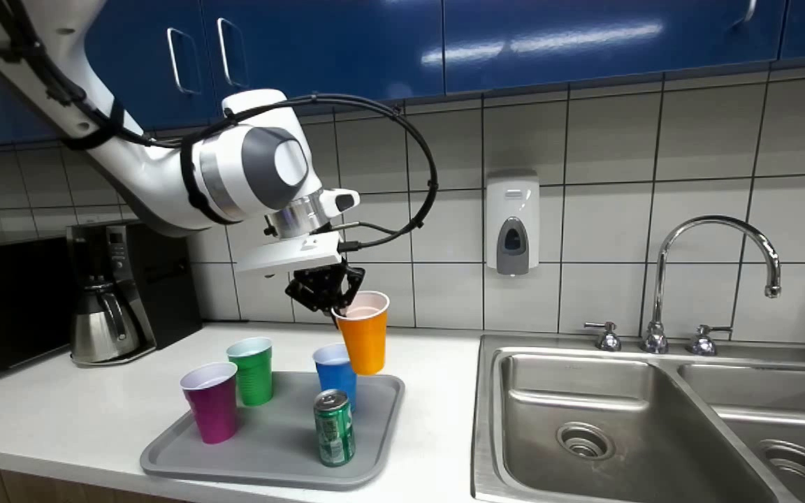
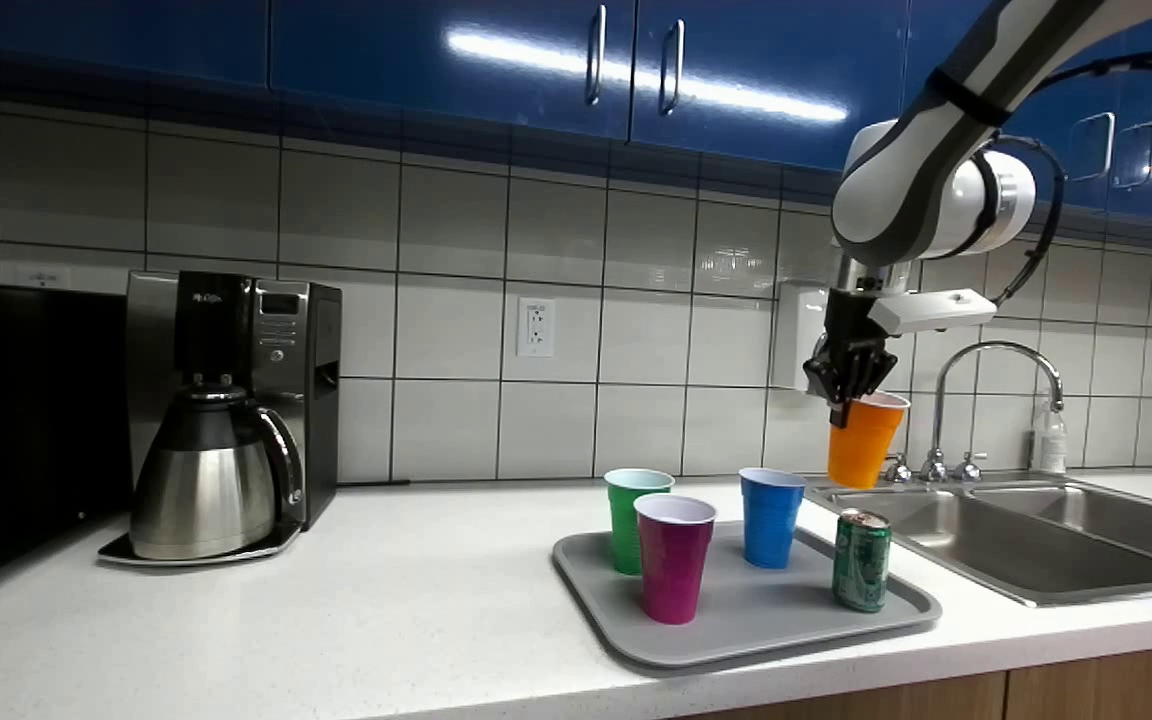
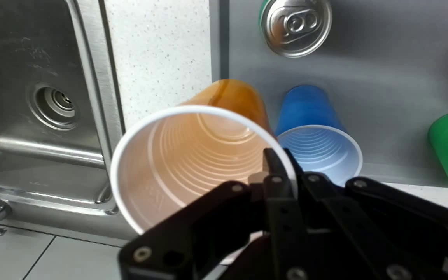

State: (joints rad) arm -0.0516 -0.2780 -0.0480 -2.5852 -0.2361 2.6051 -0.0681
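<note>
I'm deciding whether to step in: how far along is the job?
Looks done: the grasp; the pincer is shut on the orange cup at its rim. In hand: that cup, held clear of the tray. Probably left: setting it down, since its base hangs free; where, I can't tell.

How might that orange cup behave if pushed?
The orange cup is probably light, since it looks empty and thin-walled. Pinched only at its rim by the gripper, it might swing or slip rather than hold steady.
</note>
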